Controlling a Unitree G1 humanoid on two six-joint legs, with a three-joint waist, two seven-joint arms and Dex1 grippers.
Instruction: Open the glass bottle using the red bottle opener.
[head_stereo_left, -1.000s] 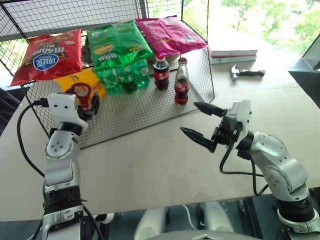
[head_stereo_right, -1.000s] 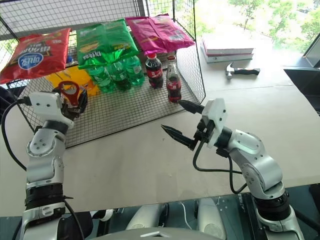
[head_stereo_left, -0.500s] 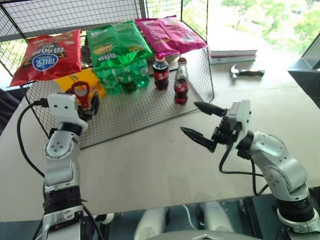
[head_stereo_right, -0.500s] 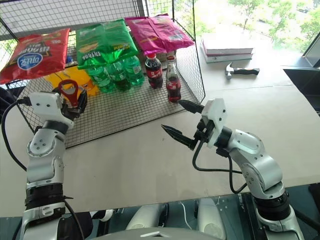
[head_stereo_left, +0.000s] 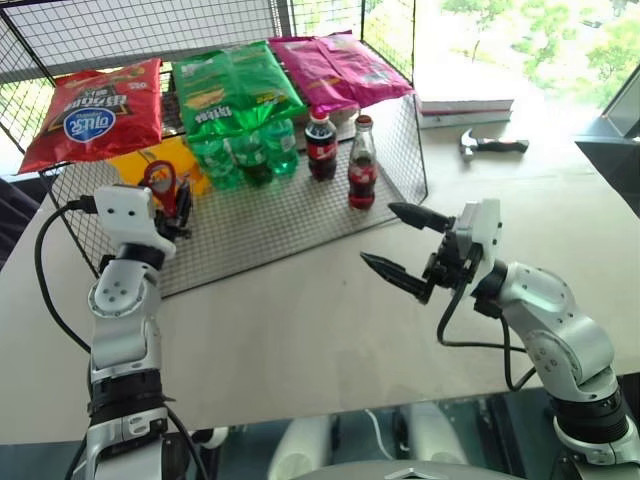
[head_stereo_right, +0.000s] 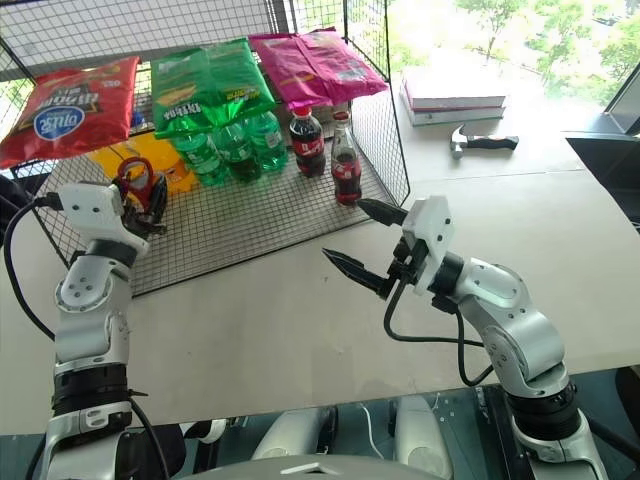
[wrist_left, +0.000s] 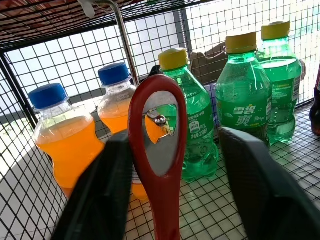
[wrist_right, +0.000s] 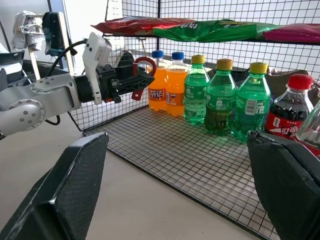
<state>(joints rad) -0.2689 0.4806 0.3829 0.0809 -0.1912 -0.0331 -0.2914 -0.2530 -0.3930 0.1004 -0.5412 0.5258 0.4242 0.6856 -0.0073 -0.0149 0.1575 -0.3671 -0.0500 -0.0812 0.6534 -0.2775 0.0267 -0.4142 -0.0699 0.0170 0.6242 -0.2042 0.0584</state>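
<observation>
The red bottle opener (wrist_left: 157, 165) stands upright, ring up, between the fingers of my left gripper (head_stereo_left: 175, 205) at the left end of the wire rack. The fingers are narrowed around it. One finger (wrist_left: 107, 190) lies against its edge, and a gap shows before the other (wrist_left: 260, 185). A small metal hook shows through the ring. The glass bottle (head_stereo_left: 362, 160) stands on the rack's lower shelf near its right end, beside a plastic cola bottle (head_stereo_left: 321, 145). My right gripper (head_stereo_left: 377, 236) hangs wide open and empty over the table, just in front of the glass bottle.
The wire rack (head_stereo_left: 290, 225) also holds green soda bottles (head_stereo_left: 245, 150) and orange soda bottles (wrist_right: 165, 82). Snack bags (head_stereo_left: 95, 110) lie on its top shelf. Books (head_stereo_left: 465, 108) and a hammer (head_stereo_left: 495, 146) lie on the table at the back right.
My left gripper's fingers have drawn in around the red opener, which has turned a little. The right arm has not moved.
</observation>
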